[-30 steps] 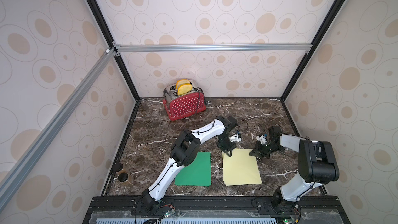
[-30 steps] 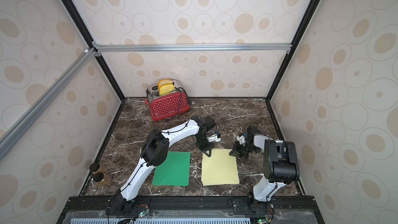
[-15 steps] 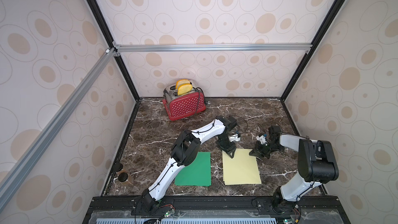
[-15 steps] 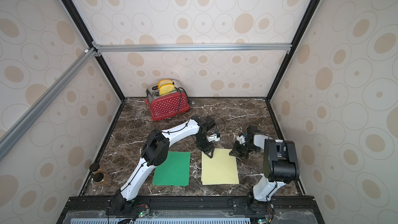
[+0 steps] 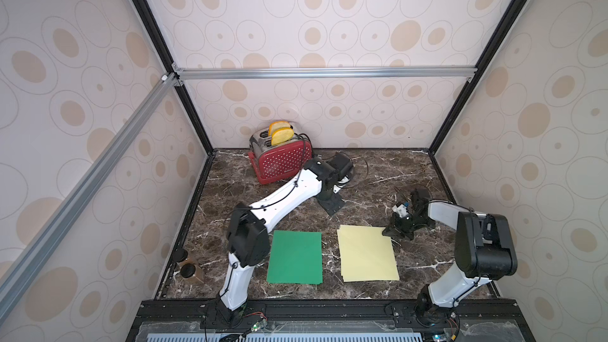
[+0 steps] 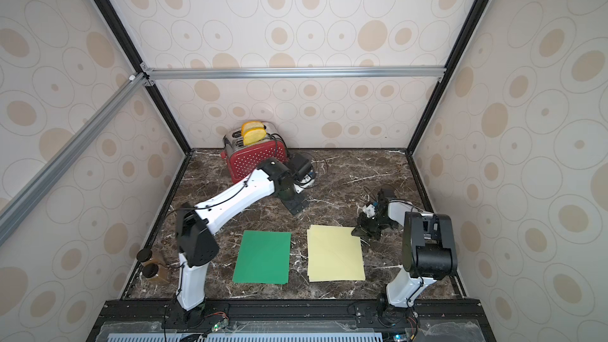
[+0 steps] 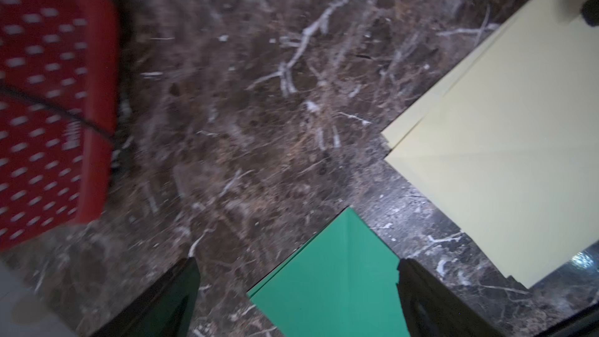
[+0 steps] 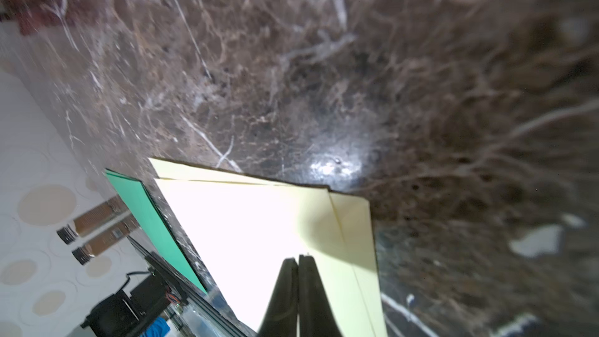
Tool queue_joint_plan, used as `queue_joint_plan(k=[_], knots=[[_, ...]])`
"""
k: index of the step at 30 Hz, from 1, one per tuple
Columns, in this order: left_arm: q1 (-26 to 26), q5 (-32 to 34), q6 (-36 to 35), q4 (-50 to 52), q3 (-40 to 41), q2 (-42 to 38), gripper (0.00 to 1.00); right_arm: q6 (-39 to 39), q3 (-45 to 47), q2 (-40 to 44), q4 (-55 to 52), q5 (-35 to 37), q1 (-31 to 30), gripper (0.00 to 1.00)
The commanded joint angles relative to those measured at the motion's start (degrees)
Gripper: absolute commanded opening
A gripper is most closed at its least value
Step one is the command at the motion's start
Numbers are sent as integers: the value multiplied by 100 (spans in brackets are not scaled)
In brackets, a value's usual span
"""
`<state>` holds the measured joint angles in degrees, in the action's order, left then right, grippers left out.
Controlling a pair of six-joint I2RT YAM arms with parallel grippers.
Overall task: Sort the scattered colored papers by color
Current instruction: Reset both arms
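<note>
Green papers (image 5: 294,257) are stacked flat on marble tbl (image 5: 378,172), front-centre; cream papers (image 5: 368,254) are piled just beside, twds R arm. L gripper (image 7: 295,262) is held wide open, empty, nr red toaster (image 5: 281,162), whose white lettering is too blurred to be read. R gripper (image 8: 297,259) is seen all but closed over the cream pile's corner; a grip can't be confirmed.

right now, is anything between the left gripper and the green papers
Nothing visible does. The open left gripper hangs above bare marble tabletop, and only that stretch lies between it and the green papers.
</note>
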<state>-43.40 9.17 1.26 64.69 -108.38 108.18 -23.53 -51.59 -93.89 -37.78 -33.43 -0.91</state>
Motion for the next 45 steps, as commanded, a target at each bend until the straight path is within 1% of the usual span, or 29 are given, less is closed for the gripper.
queue_joint_plan(k=[1,2,3,4,6,7,8,10,11,12,14,15,16,18,21,22,24,25,28,29,31,32,34,35,36,38,40,44,45], knots=[[671,930,904,-798,1366,-1824,99,65,-727,808,-946,59,-18,52],[807,934,1001,-1425,2113,-2625,99,122,-951,1030,-1139,30,-16,96],[879,996,939,-2010,2882,-3193,99,157,-1113,1229,-1249,27,-23,100],[908,1280,861,-2615,3631,-4036,99,228,-1258,1483,-1280,6,-20,100],[935,2284,673,-3925,5012,-5167,99,560,-1376,1953,-1158,164,-22,100],[983,2870,358,-4655,5782,-5656,99,709,-1320,2276,-1015,659,-19,100],[1070,2959,-282,-5402,6514,-6054,99,790,-1160,2578,-708,1359,-24,100],[1382,2398,-1541,-6899,7671,-6551,99,898,-480,3065,316,2525,-12,100],[1567,2208,-1819,-7302,8027,-6625,99,916,19,3260,1112,3030,-8,100],[1784,2254,-1781,-7376,8095,-6565,99,965,559,3361,2111,3268,-13,100],[2444,2550,-1126,-7627,8139,-6288,99,1538,1784,3461,4423,3320,-9,99],[2845,2380,-765,-7870,8250,-6158,99,1565,2350,3391,5566,3521,-6,99],[3267,1933,-513,-8298,8457,-6029,99,1333,2734,3244,6339,4033,-10,99],[3330,1838,-568,-8981,8718,-5665,99,1291,3124,2841,7199,4512,13,99],[3307,1394,-325,-9316,8938,-5427,99,1711,3074,2595,6890,3986,176,99],[3311,1402,-362,-9429,9016,-5395,99,1857,3216,2549,7177,3950,170,99],[3339,1795,-404,-9773,9172,-5237,99,1764,3317,2492,7368,4203,187,99],[3354,1770,-429,-9881,9243,-5135,99,1687,3416,2392,7643,4303,199,99],[3347,1476,-158,-10137,9094,-4776,99,1975,3354,1874,8142,4111,198,99],[3347,1573,-161,-10187,8999,-4594,99,2032,3238,1791,8005,4052,203,99],[3347,2181,-126,-10236,8799,-4158,99,2039,3260,1210,8655,4128,204,99],[3347,2335,-130,-10272,8744,-3990,99,2059,3257,971,8868,4088,210,99],[3347,2271,-131,-10452,8709,-3605,99,2289,3150,502,9241,3580,207,99],[3347,2149,-147,-10572,8739,-3458,99,2331,2994,479,8925,3497,200,99],[3349,2048,-228,-10790,8804,-3301,99,2357,2806,663,8212,3479,176,99],[3362,2306,-252,-11224,8854,-3019,99,2385,2955,513,8872,3457,177,99],[3608,1677,-323,-11542,8843,-2775,99,2409,2839,669,8293,3407,163,99],[4156,416,-106,-12695,9003,-1846,99,2633,2693,602,8169,3335,45,99],[4297,47,-25,-12357,8928,-1936,99,2639,2729,580,8268,3325,43,99]])
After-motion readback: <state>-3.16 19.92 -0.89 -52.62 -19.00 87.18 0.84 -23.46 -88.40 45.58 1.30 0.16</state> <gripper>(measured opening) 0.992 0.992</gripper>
